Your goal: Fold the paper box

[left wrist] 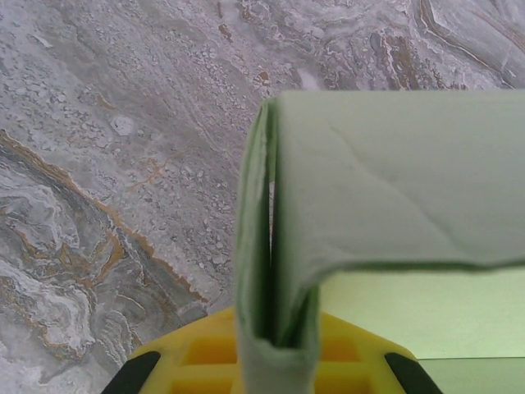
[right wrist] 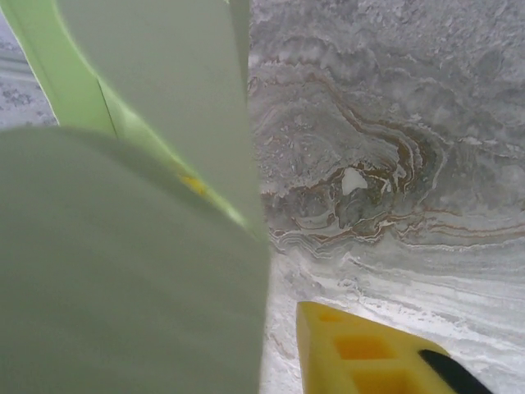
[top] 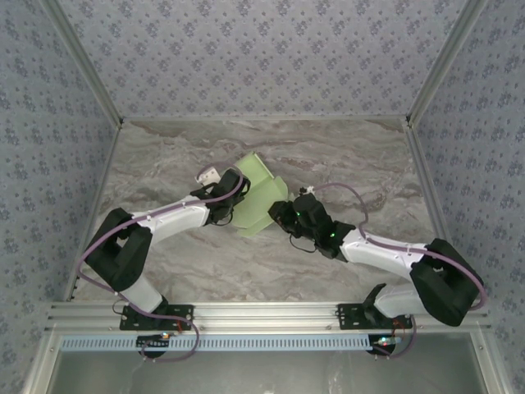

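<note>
Yellow fingers (left wrist: 189, 363) of my left gripper (left wrist: 275, 365) are clamped shut on a doubled edge of the paper box (left wrist: 385, 189), pale green card. My right gripper (top: 285, 215) sits at its right edge, can't tell if gripping; box is mid marble table (top: 353, 156), btwn both arms.

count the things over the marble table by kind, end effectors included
paper box: 1
end effectors: 2 (left end effector, right end effector)
total: 3
</note>
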